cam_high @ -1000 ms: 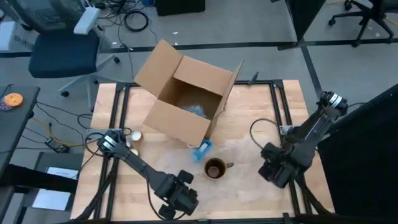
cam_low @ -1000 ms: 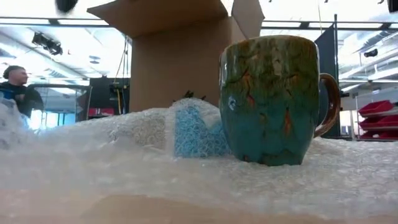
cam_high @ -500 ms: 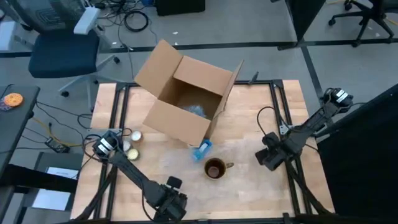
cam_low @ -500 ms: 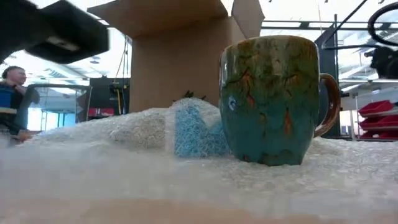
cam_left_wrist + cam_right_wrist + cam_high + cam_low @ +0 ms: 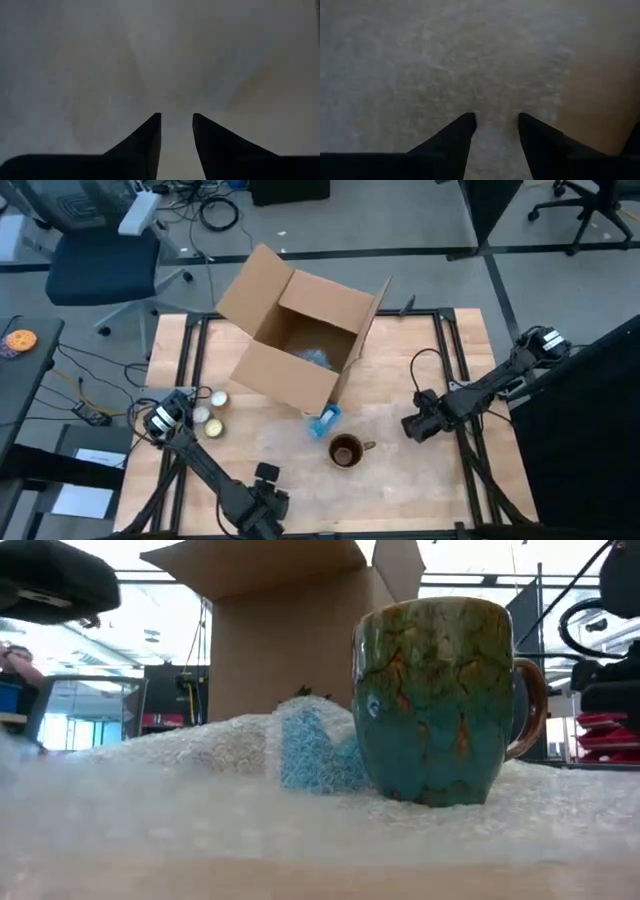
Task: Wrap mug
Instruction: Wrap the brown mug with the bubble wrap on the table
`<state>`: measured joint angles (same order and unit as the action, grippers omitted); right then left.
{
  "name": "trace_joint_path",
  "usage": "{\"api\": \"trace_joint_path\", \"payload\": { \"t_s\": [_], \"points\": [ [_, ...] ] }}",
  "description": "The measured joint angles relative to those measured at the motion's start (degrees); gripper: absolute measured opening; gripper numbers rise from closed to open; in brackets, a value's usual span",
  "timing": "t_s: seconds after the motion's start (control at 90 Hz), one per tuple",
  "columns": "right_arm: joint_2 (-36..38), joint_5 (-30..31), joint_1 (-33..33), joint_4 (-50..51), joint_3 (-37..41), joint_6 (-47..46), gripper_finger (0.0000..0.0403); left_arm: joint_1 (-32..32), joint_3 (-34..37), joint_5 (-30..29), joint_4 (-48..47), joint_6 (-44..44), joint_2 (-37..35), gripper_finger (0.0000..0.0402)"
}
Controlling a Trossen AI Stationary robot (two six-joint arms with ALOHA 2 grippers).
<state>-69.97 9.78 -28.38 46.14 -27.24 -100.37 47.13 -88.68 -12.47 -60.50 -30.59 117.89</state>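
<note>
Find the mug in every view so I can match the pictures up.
High view: mug at lower centre, in front of the cardboard box.
Low view: mug right of centre, large.
Left wrist view: not in it.
Right wrist view: not in it.
Shared landmark: the cardboard box.

Left pincer point(image 5: 176, 117) and right pincer point(image 5: 497, 117) hang low (fingers slightly parted).

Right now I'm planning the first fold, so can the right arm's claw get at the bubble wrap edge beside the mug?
Probably yes. The right claw hovers open over the bubble wrap, beside the mug, and nothing lies between its fingers and the sheet below.
</note>
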Motion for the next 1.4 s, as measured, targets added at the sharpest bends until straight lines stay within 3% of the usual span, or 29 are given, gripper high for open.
{"api": "trace_joint_path", "payload": {
  "t_s": [0.222,0.389,0.533,0.789,0.911,1.089,1.2,1.4],
  "points": [
    [0.0,4.5,0.0,-5.3,-2.4,7.6,0.0092,1.6,0.1,-2.2,-7.1,-5.3,-3.2,0.0097],
    [-0.2,5.6,0.0,-6.3,-3.5,14.9,0.0011,1.8,0.1,-13.4,-6.1,-5.8,-11.2,0.0097],
    [0.0,12.8,-1.3,-3.3,-7.4,18.0,0.0005,1.3,0.0,-23.0,1.2,-2.0,-16.8,0.0097],
    [-0.5,25.1,-5.5,-6.8,-18.7,32.3,0.0001,-2.1,0.0,-37.4,22.1,15.3,-19.1,0.0097],
    [-2.1,30.5,-9.0,-11.7,-23.3,41.4,0.0000,-5.5,0.0,-37.6,32.8,23.7,-18.4,0.0097],
    [-5.7,31.4,-12.1,-22.1,-25.9,53.5,0.0000,-11.5,0.0,-34.4,45.9,33.4,-16.6,0.0104],
    [-8.7,30.9,-14.1,-26.6,-26.2,58.6,0.0000,-14.4,0.0,-27.6,45.5,34.9,-16.1,0.0114],
    [-15.3,31.5,-17.7,-31.5,-26.2,64.4,0.0000,-16.5,0.0,-25.7,45.0,35.4,-15.9,0.0136]
  ]
}}
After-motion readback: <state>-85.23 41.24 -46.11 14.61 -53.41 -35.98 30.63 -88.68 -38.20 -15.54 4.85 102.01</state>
